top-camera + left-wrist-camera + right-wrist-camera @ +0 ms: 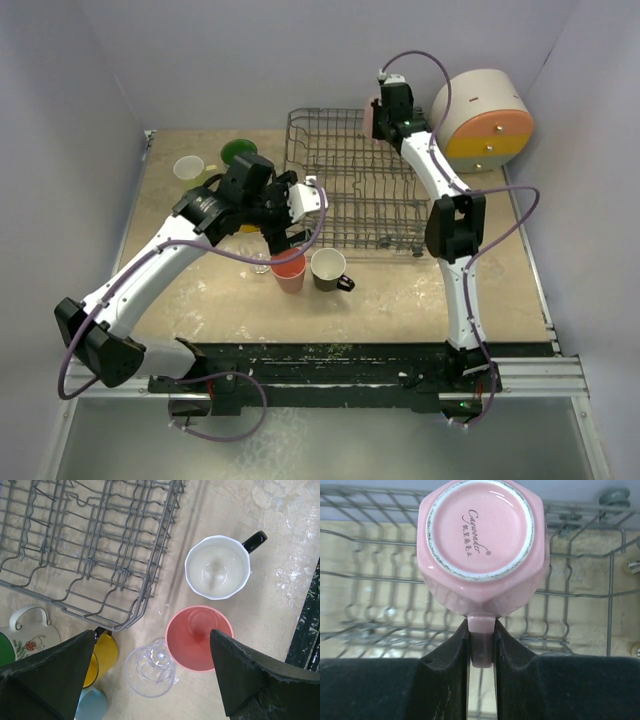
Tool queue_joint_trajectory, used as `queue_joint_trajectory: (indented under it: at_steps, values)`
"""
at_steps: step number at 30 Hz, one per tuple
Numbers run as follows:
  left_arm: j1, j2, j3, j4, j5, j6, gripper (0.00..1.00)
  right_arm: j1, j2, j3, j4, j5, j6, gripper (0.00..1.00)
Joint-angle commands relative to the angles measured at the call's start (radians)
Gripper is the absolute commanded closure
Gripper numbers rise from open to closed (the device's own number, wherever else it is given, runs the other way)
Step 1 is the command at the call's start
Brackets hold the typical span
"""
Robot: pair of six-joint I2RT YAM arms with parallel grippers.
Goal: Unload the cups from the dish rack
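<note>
Now right gripper (481, 632) pinches pink mug (482, 535) by its handle at far edge of dish rack (580, 555). We should lift straight, clear tines, keep grip firm. Left gripper (152, 635) gapes wide, empty, above salmon tumbler (200, 640).

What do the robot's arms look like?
The left arm and right arm have white tube-like parts joined by chunky black joints. A thin purple cable loops along each one. The left hand and right hand are black, each with two wedge-shaped fingers. I can't see any markings.
</note>
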Motion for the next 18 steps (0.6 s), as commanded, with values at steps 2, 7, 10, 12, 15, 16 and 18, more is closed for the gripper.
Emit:
queue_joint_trajectory:
  at_steps: [2, 7, 10, 12, 15, 16, 18]
  values:
    - [0.002, -0.115, -0.068, 0.151, 0.014, -0.046, 0.01, 0.050, -0.260, -0.040, 0.063, -0.007, 0.022, 1.00]
    - [0.000, -0.233, -0.209, 0.289, 0.068, -0.010, 0.01, 0.063, -0.528, -0.346, 0.083, -0.101, 0.103, 1.00]
    - [0.000, -0.249, -0.241, 0.340, 0.029, 0.021, 0.01, 0.064, -0.704, -0.553, 0.123, -0.202, 0.169, 1.00]
    - [0.002, -0.261, -0.247, 0.374, 0.002, 0.042, 0.01, 0.063, -0.811, -0.668, 0.132, -0.292, 0.218, 1.00]
    - [0.002, -0.297, -0.280, 0.446, 0.008, 0.053, 0.01, 0.064, -0.966, -0.833, 0.160, -0.427, 0.311, 1.00]
    - [0.001, -0.310, -0.289, 0.463, 0.021, 0.061, 0.01, 0.064, -1.011, -0.897, 0.169, -0.466, 0.347, 1.00]
    - [0.000, -0.331, -0.307, 0.498, 0.039, 0.071, 0.01, 0.064, -1.092, -0.982, 0.205, -0.557, 0.443, 1.00]
